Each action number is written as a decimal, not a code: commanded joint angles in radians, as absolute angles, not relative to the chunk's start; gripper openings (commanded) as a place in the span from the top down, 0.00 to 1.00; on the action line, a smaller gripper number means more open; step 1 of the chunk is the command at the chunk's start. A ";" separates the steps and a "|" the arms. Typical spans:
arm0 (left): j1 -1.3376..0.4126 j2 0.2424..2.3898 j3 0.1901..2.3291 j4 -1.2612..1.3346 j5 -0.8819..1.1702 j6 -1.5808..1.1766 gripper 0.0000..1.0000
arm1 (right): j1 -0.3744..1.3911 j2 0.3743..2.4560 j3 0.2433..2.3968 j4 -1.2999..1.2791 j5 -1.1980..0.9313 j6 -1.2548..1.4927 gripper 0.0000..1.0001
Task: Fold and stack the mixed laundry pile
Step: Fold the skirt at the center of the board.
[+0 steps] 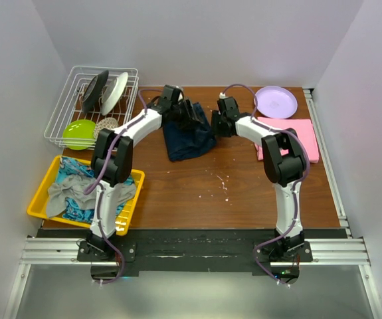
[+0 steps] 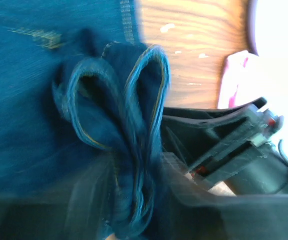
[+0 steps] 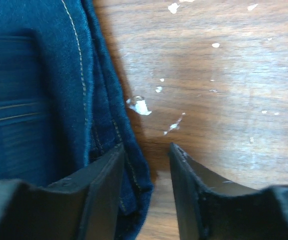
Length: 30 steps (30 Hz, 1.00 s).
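The dark blue denim jacket (image 1: 187,138) lies partly folded on the wooden table at the back middle. My left gripper (image 1: 189,113) is at its far edge, half open at bunched folds of the denim (image 2: 118,100); its own fingers are blurred in the left wrist view (image 2: 133,200). My right gripper (image 1: 218,123) is open at the jacket's right edge. In the right wrist view (image 3: 146,155) the denim hem (image 3: 108,115) lies between the jaws, next to the left finger. The pink T-shirt (image 1: 290,138) lies folded at the right. The grey garment (image 1: 68,189) and the blue-turquoise patterned cloth (image 1: 78,169) lie in the yellow tray (image 1: 41,193).
A wire dish rack (image 1: 91,103) with bowls and a green bowl (image 1: 79,133) stands at the back left. A purple plate (image 1: 276,101) lies at the back right beside the pink T-shirt. White specks (image 1: 222,181) dot the bare wood.
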<state>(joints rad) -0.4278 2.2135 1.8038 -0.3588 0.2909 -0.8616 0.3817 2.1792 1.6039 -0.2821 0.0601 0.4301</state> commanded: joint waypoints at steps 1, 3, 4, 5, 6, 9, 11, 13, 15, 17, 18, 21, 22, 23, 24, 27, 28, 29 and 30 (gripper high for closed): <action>-0.433 2.149 1.876 -0.201 0.374 -0.853 0.31 | 0.324 2.088 1.595 -0.333 0.084 0.434 0.48; -0.425 2.119 1.885 -0.192 0.380 -0.833 0.24 | 0.307 2.053 1.591 -0.339 0.094 0.436 0.46; -0.414 2.108 1.885 -0.195 0.379 -0.827 0.24 | 0.305 2.022 1.591 -0.347 0.100 0.433 0.45; -0.407 2.096 1.875 -0.202 0.374 -0.825 0.24 | 0.304 2.007 1.591 -0.347 0.112 0.431 0.45; -0.399 2.060 1.858 -0.196 0.367 -0.827 0.24 | 0.305 1.994 1.588 -0.345 0.115 0.428 0.45; -0.353 1.990 1.766 -0.176 0.356 -0.836 0.27 | 0.311 1.941 1.582 -0.351 0.136 0.425 0.45; -0.321 1.961 1.698 -0.172 0.339 -0.830 0.32 | 0.319 1.904 1.578 -0.353 0.138 0.428 0.45; -0.299 1.944 1.658 -0.173 0.342 -0.816 0.39 | 0.348 1.882 1.581 -0.350 0.159 0.425 0.45; -0.293 1.956 1.649 -0.199 0.354 -0.801 0.50 | 0.402 1.864 1.614 -0.356 0.182 0.416 0.45; -0.293 1.959 1.615 -0.195 0.347 -0.795 0.58 | 0.445 1.870 1.643 -0.368 0.216 0.399 0.45; -0.293 1.956 1.597 -0.187 0.344 -0.801 0.59 | 0.483 1.888 1.673 -0.373 0.225 0.393 0.45; -0.291 1.966 1.546 -0.163 0.336 -0.808 0.70 | 0.514 1.951 1.701 -0.394 0.216 0.382 0.46; -0.293 1.976 1.537 -0.164 0.333 -0.808 0.71 | 0.514 1.962 1.691 -0.394 0.203 0.383 0.46; -0.291 1.982 1.536 -0.170 0.333 -0.810 0.73 | 0.514 1.973 1.675 -0.387 0.180 0.385 0.46; -0.293 1.994 1.531 -0.169 0.319 -0.808 0.73 | 0.511 1.980 1.643 -0.384 0.183 0.379 0.46; -0.291 2.019 1.505 -0.160 0.301 -0.807 0.74 | 0.493 2.026 1.594 -0.383 0.198 0.374 0.48; -0.288 2.026 1.500 -0.161 0.293 -0.805 0.75 | 0.465 2.048 1.583 -0.377 0.189 0.383 0.51; -0.288 2.035 1.502 -0.170 0.285 -0.804 0.75 | 0.450 2.055 1.569 -0.373 0.175 0.387 0.53; -0.287 2.051 1.500 -0.169 0.288 -0.799 0.75 | 0.436 2.063 1.546 -0.362 0.154 0.388 0.54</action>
<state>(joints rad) -0.2935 2.0167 1.5085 -0.1978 0.3088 -0.8188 0.5144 2.0300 1.6066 -0.3485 0.1764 0.3927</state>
